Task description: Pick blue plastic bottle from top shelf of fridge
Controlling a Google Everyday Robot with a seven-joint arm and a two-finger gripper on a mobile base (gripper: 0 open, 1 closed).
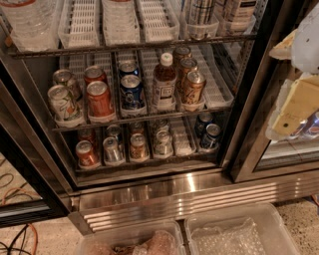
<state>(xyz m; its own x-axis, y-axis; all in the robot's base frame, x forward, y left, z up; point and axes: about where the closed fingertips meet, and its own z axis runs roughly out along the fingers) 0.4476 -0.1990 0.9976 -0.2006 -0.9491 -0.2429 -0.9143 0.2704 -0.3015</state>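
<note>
The approach is in hand: the gripper (293, 104), open, hangs at the frame's right edge, well apart from the drink containers (202, 11) on the top shelf (124, 46), upper centre-right, so it likely must reach up-left.

The pale tool (295, 107) hangs at the view's right edge.

One camera looks from high up and close in, tilted down into the open fridge (164, 191), taking in three shelves (139, 118) and bins (239, 234) on the floor (301, 211); the claw (294, 107) hangs at the right edge.
</note>
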